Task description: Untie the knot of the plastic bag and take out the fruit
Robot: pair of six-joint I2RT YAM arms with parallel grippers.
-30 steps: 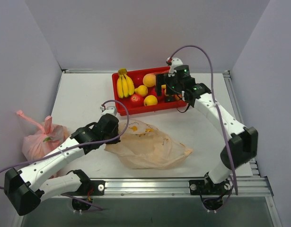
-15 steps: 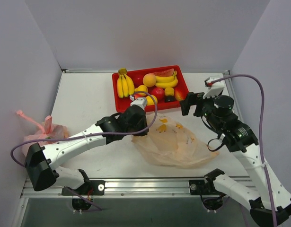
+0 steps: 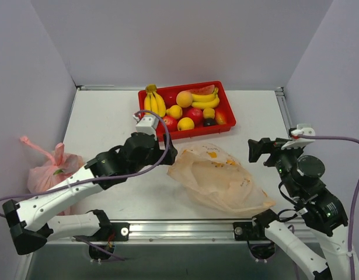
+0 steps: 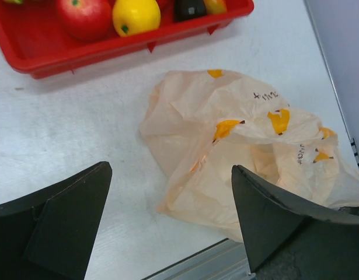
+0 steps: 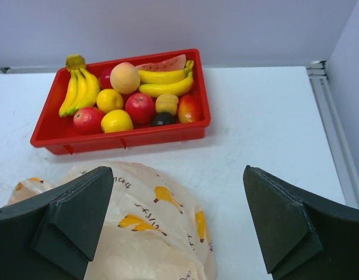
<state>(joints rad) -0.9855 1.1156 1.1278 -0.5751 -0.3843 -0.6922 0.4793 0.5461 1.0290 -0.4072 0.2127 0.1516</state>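
Note:
The plastic bag (image 3: pixel 217 181) lies flat and crumpled on the table, pale peach with yellow prints; it also shows in the left wrist view (image 4: pixel 249 151) and the right wrist view (image 5: pixel 144 233). No knot shows on it. The fruit (image 3: pixel 195 114) sits in the red tray (image 3: pixel 198 131): red apples, oranges, yellow pieces and a dark one. My left gripper (image 3: pixel 168 155) stands open at the bag's left edge, jaws wide with only table and bag film beyond them (image 4: pixel 170 221). My right gripper (image 3: pixel 258 150) is open to the right of the bag, holding nothing (image 5: pixel 179 221).
Two banana bunches (image 3: pixel 154 104) and a watermelon slice (image 5: pixel 164 62) share the tray. A knotted pink bag (image 3: pixel 48 169) sits at the table's left edge. A metal rail (image 3: pixel 185 224) runs along the near edge, close to the bag.
My left gripper went from shut on the bag to open, letting it go after dragging it right. The right arm drew back from the tray to the near right.

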